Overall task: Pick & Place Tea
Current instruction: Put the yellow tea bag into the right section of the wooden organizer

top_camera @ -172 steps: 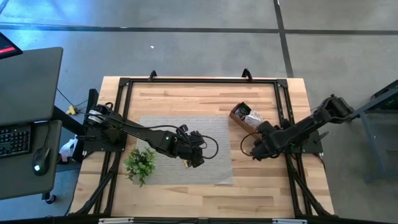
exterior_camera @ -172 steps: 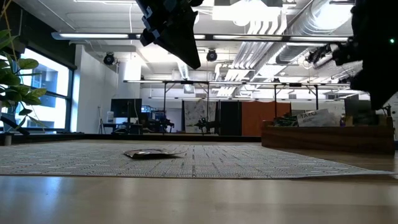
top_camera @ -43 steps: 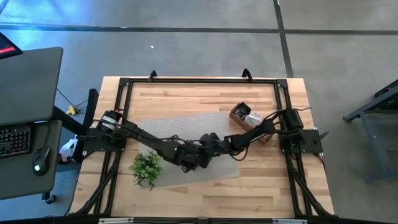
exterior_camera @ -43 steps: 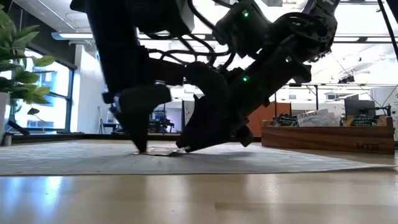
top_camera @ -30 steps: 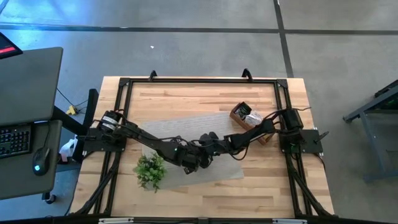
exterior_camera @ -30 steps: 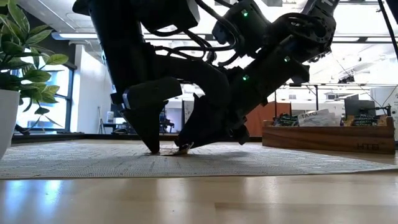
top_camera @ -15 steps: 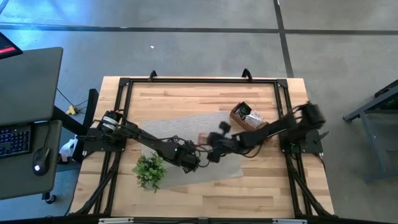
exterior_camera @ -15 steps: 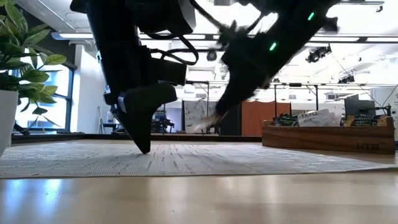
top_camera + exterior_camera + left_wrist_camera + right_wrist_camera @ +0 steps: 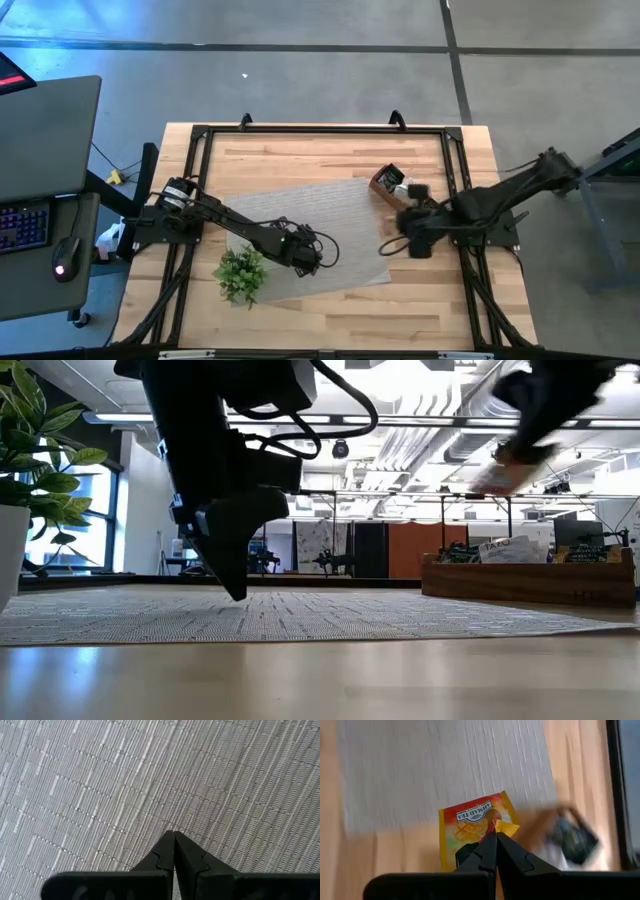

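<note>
While pinching an orange-and-yellow tea sachet (image 9: 472,827) by one corner, the right gripper (image 9: 495,836) is hanging above bare wood at six o'clock of the wooden box (image 9: 392,185); placement is pending. At seven o'clock, the left gripper (image 9: 173,834) is resting closed and empty on the grey woven mat (image 9: 345,205).

Grey concrete floor (image 9: 300,70) all round, crossed by dark seam lines. Dark desk (image 9: 45,130) at far left, with keyboard (image 9: 22,225) and mouse (image 9: 62,262). Beyond the table: open office hall, exposed white ducts and pipes (image 9: 440,400) overhead, strip lights (image 9: 150,418) lit, tall window (image 9: 85,520) left, orange-brown wall panel (image 9: 415,550) far centre-right.
</note>
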Robot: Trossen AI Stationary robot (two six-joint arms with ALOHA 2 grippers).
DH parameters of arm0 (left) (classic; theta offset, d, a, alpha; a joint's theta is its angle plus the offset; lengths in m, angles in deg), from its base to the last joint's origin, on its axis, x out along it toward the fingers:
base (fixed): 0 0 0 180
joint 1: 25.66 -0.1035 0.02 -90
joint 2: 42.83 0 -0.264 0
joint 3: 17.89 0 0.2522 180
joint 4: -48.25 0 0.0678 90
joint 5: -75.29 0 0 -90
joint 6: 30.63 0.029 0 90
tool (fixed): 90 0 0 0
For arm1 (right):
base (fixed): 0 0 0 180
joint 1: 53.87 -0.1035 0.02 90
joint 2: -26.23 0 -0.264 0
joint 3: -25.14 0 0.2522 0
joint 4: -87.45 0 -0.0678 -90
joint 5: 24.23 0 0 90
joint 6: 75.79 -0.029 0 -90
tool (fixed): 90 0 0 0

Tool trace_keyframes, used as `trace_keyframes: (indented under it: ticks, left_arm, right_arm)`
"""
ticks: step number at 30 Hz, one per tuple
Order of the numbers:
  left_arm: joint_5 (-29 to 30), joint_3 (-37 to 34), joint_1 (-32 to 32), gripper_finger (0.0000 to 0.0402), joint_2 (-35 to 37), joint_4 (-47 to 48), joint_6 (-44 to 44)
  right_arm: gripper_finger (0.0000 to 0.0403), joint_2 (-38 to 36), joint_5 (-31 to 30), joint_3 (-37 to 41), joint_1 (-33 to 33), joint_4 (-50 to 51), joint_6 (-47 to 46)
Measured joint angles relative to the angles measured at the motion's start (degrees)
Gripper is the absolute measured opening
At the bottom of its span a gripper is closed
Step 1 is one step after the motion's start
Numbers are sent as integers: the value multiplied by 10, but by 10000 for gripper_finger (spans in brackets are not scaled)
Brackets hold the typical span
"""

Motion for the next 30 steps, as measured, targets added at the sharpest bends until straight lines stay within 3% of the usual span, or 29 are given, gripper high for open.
trace_keyframes:
  ticks: [8,14,19,30]
  left_arm:
    - [0,0,0,1,0,-4,2]
    - [-1,0,0,0,0,-5,3]
    - [-1,0,0,1,1,-5,3]
    - [-2,0,0,1,1,-5,3]
  right_arm:
    - [2,-30,8,1,2,217,-92]
    - [2,9,56,2,17,241,-33]
    - [4,50,20,2,26,261,18]
    - [6,122,34,2,64,251,111]
